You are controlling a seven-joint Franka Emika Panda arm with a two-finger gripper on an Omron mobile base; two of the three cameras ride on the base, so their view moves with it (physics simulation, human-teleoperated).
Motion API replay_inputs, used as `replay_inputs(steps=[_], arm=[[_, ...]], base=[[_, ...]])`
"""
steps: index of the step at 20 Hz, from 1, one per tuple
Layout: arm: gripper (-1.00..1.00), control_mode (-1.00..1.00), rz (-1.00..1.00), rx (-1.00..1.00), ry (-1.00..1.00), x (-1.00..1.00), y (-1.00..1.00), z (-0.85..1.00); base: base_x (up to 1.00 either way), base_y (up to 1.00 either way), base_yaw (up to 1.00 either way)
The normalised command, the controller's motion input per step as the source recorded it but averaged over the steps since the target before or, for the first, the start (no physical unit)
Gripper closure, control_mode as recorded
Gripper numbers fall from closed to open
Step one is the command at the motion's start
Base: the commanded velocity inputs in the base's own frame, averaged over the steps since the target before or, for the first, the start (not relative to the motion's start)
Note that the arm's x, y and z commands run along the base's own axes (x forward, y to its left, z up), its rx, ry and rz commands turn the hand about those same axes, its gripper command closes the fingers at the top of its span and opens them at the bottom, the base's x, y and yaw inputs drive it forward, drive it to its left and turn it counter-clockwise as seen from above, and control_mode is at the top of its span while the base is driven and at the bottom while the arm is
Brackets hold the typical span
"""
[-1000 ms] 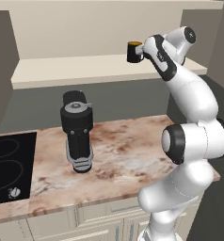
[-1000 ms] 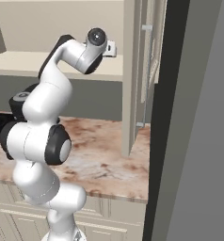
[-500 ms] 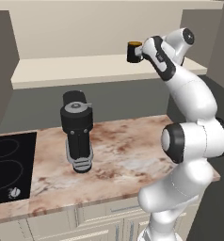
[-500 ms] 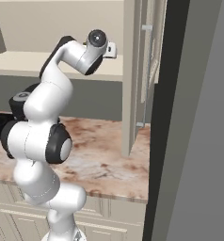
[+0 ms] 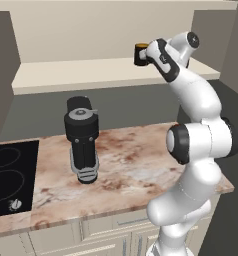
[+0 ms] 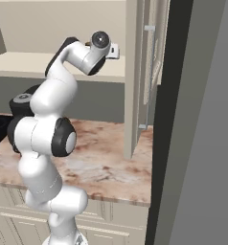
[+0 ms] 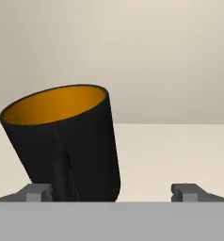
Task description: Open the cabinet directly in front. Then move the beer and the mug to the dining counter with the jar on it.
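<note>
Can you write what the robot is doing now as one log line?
cabinet: open | gripper: open, at mug on shelf | mug: not gripped

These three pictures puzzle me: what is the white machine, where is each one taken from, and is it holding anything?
It is a white robot arm in a rendered kitchen. Two cameras ride behind it, left and right; the third looks out from its hand. The arm reaches up to the shelf of the open cabinet, where a dark mug with an orange inside stands. The gripper is open, its fingertips on either side of the mug, so nothing is held yet. On the marbled counter below stands a black appliance, beside a black cooktop.
</note>
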Motion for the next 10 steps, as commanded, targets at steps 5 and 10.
replay_inputs(steps=[5, 10], arm=[[-1.0, -1.0, 0.0, -0.03, 0.02, 0.38, 0.13, -0.04], [1.0, -1.0, 0.0, -0.03, 0.03, 0.19, 0.17, -0.04]], base=[[0.0, 0.0, 0.0], [0.0, 0.0, 0.0]])
